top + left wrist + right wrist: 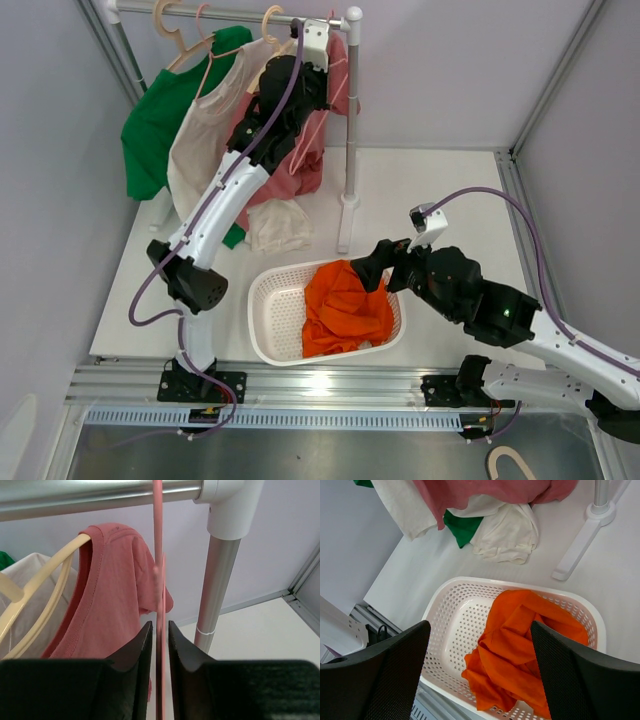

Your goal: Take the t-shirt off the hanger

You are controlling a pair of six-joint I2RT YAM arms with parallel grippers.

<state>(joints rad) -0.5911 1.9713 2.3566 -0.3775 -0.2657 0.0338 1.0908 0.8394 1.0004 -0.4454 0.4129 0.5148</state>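
Note:
A pink t-shirt [305, 165] hangs at the right end of the rail; in the left wrist view it [110, 595] drapes over a cream hanger arm. A thin pink hanger [158, 555] hangs from the rail. My left gripper [300, 72] is up at the rail, and its jaws [160, 626] are closed narrowly around the pink hanger's stem. My right gripper [365, 268] is open and empty, hovering over the white basket [275, 290]. In the right wrist view it [480, 630] is above an orange t-shirt [520, 645] lying in the basket.
A green shirt [155, 120] and a cream shirt [205, 130] hang on plastic hangers to the left. The rack's post [350, 130] stands right of the pink shirt. A white cloth [278, 225] lies on the table. A spare hanger [510, 462] lies at the bottom right.

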